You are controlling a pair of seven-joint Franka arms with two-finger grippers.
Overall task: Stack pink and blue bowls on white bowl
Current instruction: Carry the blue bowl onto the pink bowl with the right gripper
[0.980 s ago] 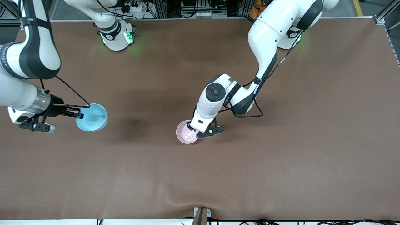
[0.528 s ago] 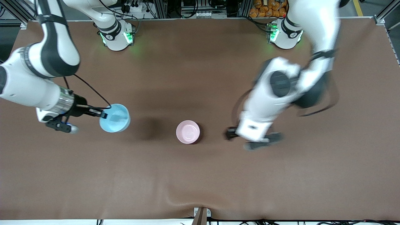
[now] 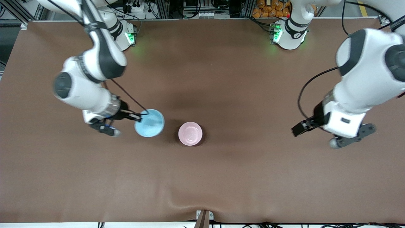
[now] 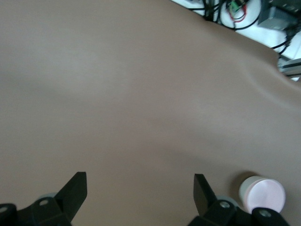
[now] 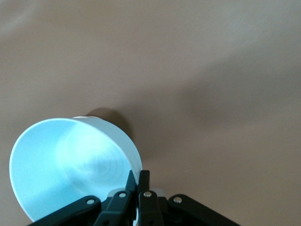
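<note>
The pale pink bowl (image 3: pixel 190 133) stands upright mid-table; it also shows in the left wrist view (image 4: pixel 262 194), where a whitish wall shows under its rim. I cannot tell whether that is the white bowl; no separate white bowl shows. My right gripper (image 3: pixel 139 117) is shut on the rim of the sky blue bowl (image 3: pixel 149 127) and holds it above the table, beside the pink bowl toward the right arm's end. The right wrist view shows the fingers (image 5: pixel 138 176) pinching the blue bowl's (image 5: pixel 70 165) rim. My left gripper (image 3: pixel 305 127) is open and empty, above the table toward the left arm's end (image 4: pixel 139 188).
The brown table cover (image 3: pixel 202 177) has a raised fold near the table's front edge (image 3: pixel 190 201). The arm bases (image 3: pixel 118 38) stand along the back edge. Cables and equipment (image 4: pixel 235 9) lie off the table's edge.
My left gripper let go of the pink bowl and drew away toward the left arm's end. My right gripper carried the blue bowl toward the pink bowl.
</note>
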